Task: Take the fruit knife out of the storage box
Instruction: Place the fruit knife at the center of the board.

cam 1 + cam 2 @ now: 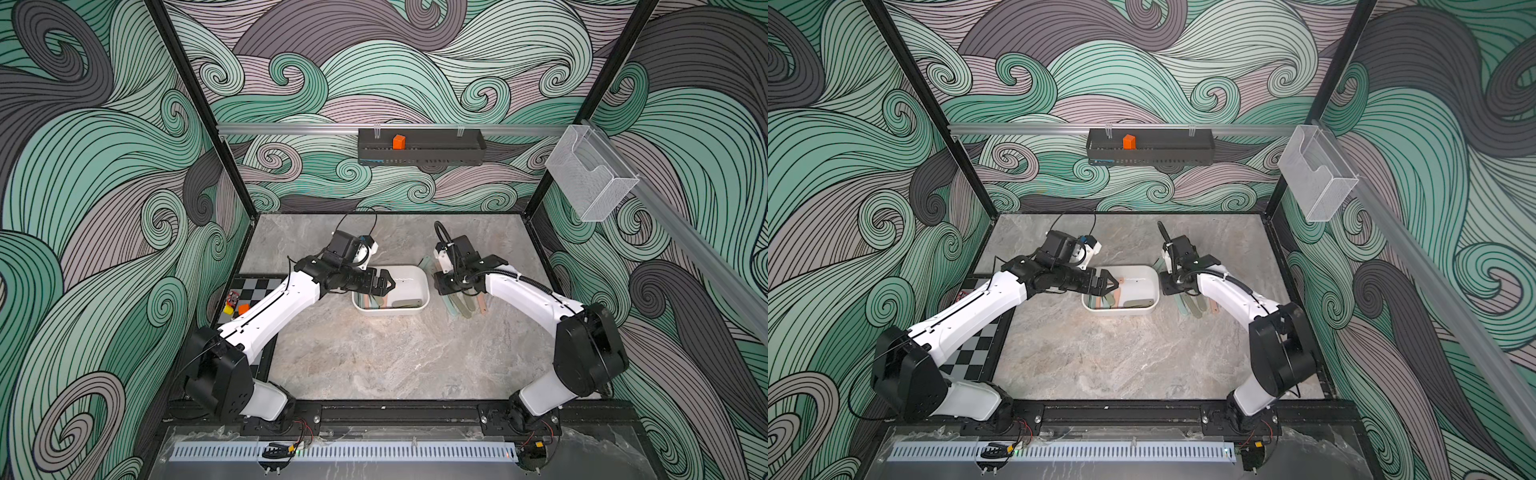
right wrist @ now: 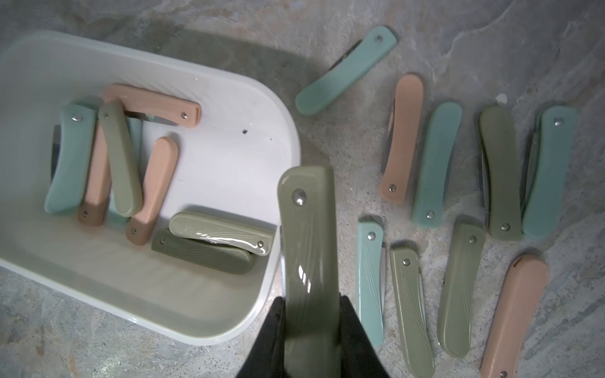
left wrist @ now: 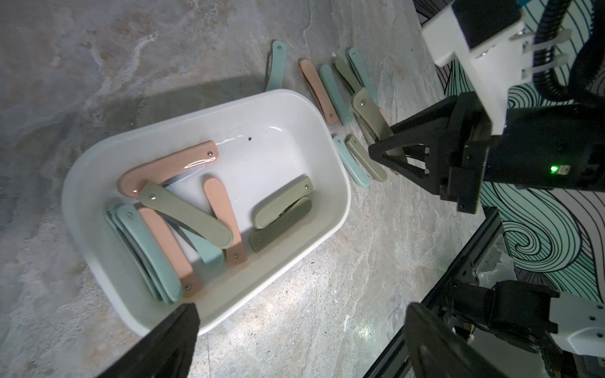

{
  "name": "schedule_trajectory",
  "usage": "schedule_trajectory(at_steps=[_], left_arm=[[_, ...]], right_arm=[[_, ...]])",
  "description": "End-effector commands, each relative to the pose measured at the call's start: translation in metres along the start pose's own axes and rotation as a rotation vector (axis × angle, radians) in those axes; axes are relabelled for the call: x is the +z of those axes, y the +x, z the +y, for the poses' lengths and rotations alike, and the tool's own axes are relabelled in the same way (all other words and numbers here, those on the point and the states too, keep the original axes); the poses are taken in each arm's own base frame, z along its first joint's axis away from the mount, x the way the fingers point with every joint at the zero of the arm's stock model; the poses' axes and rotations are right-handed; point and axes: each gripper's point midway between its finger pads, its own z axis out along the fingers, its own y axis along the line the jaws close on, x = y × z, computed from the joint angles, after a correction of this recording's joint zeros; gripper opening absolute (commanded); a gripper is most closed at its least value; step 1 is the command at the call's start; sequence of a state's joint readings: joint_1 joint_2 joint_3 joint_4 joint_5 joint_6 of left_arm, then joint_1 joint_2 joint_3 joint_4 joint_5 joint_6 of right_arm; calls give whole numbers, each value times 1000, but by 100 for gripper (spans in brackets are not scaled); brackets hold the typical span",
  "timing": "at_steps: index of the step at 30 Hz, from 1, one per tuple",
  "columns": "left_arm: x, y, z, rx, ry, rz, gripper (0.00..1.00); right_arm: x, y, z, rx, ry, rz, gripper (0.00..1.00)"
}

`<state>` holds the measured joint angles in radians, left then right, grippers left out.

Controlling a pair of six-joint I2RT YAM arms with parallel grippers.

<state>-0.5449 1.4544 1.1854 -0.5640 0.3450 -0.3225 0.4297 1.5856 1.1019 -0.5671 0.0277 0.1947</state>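
Note:
The white storage box [image 1: 390, 311] [image 3: 340, 183] stands mid-table with several folded fruit knives in it, their handles peach, teal and olive. My right gripper [image 2: 311, 304] is shut on an olive fruit knife [image 2: 307, 248], held by one end just above the box's right end wall [image 2: 288, 137]. The left wrist view shows that gripper [image 3: 393, 153] and the held knife [image 3: 370, 111] beside the box. My left gripper [image 3: 301, 311] [image 1: 384, 282] hovers over the box's left part, open and holding nothing.
Several more folded knives [image 2: 435, 163] [image 1: 467, 307] lie in rows on the table right of the box. A checkerboard [image 1: 257, 291] with small coloured blocks [image 1: 235, 305] lies at the left. A black slotted tray [image 1: 449, 151] and a clear mesh basket [image 1: 590, 174] hang on the rails.

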Motion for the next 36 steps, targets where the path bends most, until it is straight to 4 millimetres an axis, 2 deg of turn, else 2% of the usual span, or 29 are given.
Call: schedule_trajectory(at_steps=[1, 10, 13, 15, 20, 28, 29, 32, 36], left_arm=[[4, -4, -5, 6, -21, -8, 99], [4, 0, -5, 12, -36, 0, 99], [5, 1, -5, 13, -38, 5, 99], [5, 2, -4, 13, -41, 8, 99], [-1, -2, -3, 29, -63, -4, 99], [-30, -31, -2, 82, -142, -104, 99], [-46, -38, -7, 98, -144, -149, 99], [-65, -49, -4, 104, -176, -176, 99], [-82, -54, 9, 90, -208, -189, 99]], right_arm=[[12, 10, -2, 40, -4, 18, 18], [55, 44, 2, 100, -50, 124, 18], [64, 50, 1, 108, -49, 153, 22], [65, 52, -1, 116, -37, 163, 30], [47, 45, -7, 110, 15, 118, 54], [-3, 12, -8, 68, 114, 34, 63], [-9, 7, -6, 58, 117, 23, 64], [-23, -12, 9, 35, 87, -21, 65], [-33, -39, 51, -40, -42, -88, 65]])
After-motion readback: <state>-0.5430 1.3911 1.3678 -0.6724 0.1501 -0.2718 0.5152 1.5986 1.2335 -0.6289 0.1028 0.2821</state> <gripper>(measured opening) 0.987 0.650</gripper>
